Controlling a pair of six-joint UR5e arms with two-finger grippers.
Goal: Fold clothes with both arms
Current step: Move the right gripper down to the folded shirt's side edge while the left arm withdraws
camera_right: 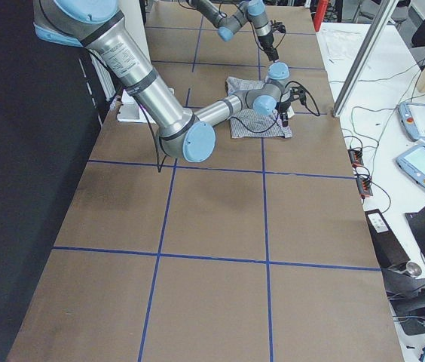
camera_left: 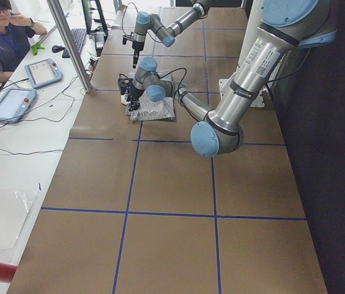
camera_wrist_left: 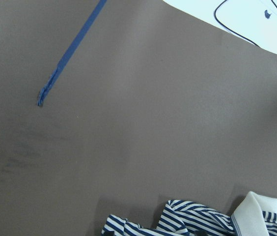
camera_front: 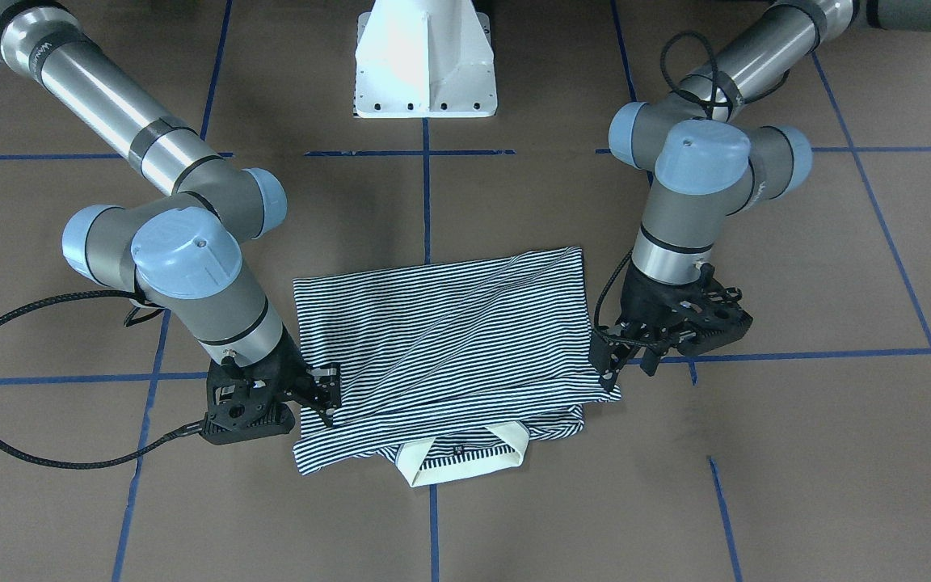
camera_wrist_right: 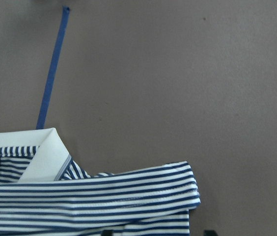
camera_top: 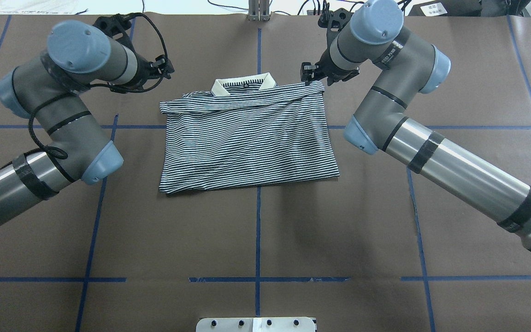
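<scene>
The striped polo shirt lies folded in a rough rectangle on the brown table, also in the overhead view. Its cream collar sticks out at the far edge, away from the robot. My right gripper is open at the shirt's far corner on its side. In the right wrist view the folded hem corner lies just in front of the spread fingertips. My left gripper is open and empty, just off the shirt's other far corner. The left wrist view shows only the shirt's edge.
The white pedestal base stands at the robot's side of the table. Blue tape lines grid the brown surface. An operator sits beyond the far edge beside tablets and cables.
</scene>
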